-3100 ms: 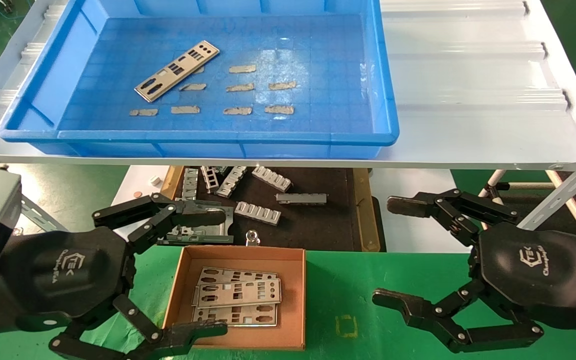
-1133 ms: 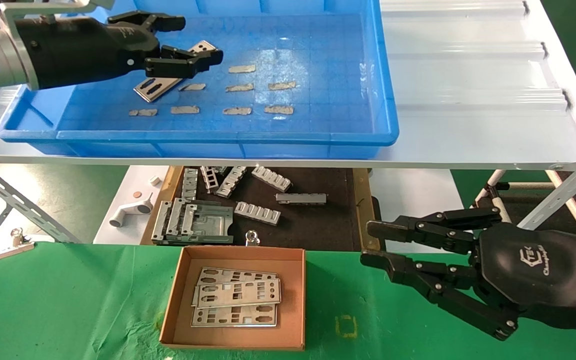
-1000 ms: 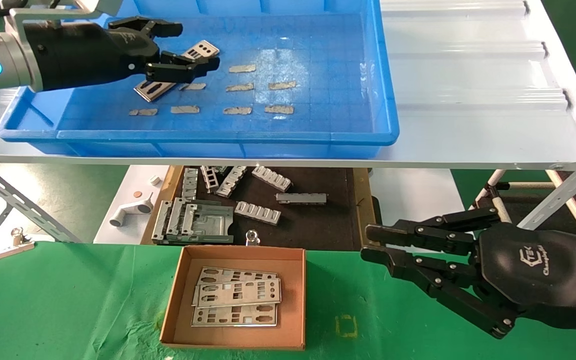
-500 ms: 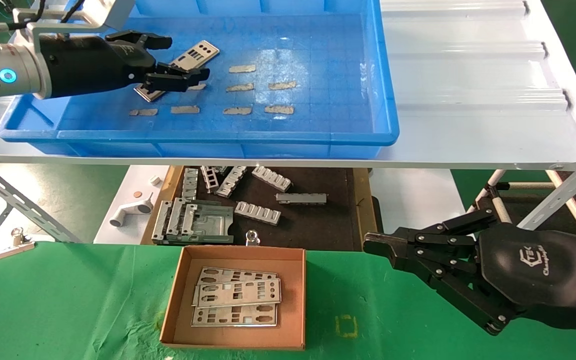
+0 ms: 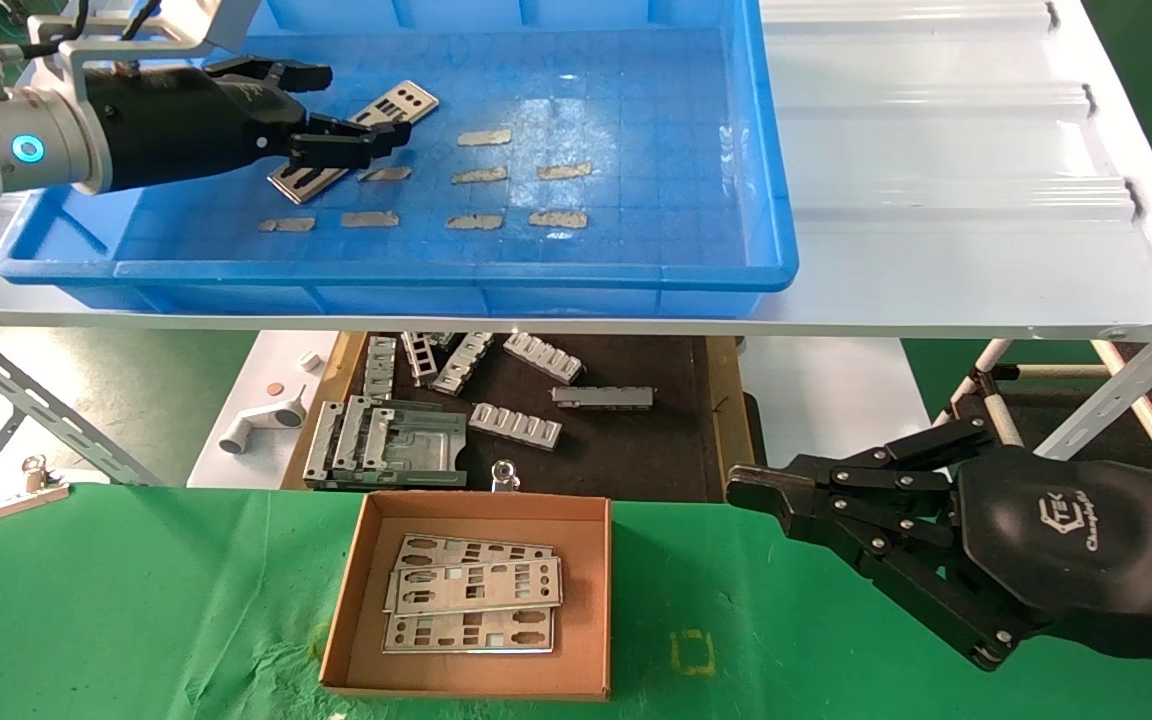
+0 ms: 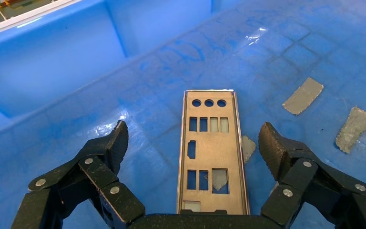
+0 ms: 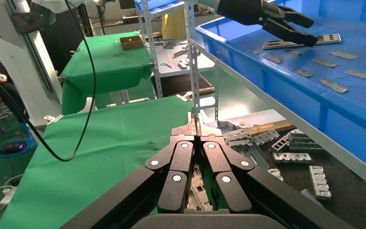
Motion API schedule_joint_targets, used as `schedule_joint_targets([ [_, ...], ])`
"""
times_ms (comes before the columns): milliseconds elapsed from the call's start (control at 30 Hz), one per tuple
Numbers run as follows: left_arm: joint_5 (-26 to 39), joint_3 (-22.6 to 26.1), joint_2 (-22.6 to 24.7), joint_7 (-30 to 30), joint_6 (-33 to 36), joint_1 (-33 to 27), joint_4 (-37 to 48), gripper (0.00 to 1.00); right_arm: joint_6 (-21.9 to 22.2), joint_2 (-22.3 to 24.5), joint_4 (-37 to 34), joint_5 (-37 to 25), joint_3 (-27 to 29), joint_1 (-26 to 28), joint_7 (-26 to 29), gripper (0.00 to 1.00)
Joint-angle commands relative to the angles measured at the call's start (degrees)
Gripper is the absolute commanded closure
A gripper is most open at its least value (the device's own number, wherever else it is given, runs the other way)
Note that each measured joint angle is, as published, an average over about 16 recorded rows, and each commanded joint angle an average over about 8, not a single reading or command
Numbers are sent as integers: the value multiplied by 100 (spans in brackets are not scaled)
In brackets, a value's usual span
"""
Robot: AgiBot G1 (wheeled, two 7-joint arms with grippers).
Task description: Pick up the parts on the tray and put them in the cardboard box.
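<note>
Bright overhead light; glare on tray (image 5: 774,200) floor.

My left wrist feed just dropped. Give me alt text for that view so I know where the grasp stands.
The left gripper is open, its two black fingers straddling a silver metal plate that lies flat on the floor of the blue tray, not yet pinched. Small grey strips lie on the tray floor beyond one finger.
</note>
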Motion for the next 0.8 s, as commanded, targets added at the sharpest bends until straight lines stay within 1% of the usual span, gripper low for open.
schedule_joint_targets([
  [33, -6, -4, 0, -4, -6, -4, 33, 100, 0, 0, 0, 0, 0, 0, 0, 100],
  [467, 27, 20, 17, 26, 179, 22, 85, 100, 0, 0, 0, 0, 0, 0, 0, 100],
  [800, 67, 48, 24, 61, 81, 25, 114, 100, 0, 0, 0, 0, 0, 0, 0, 100],
])
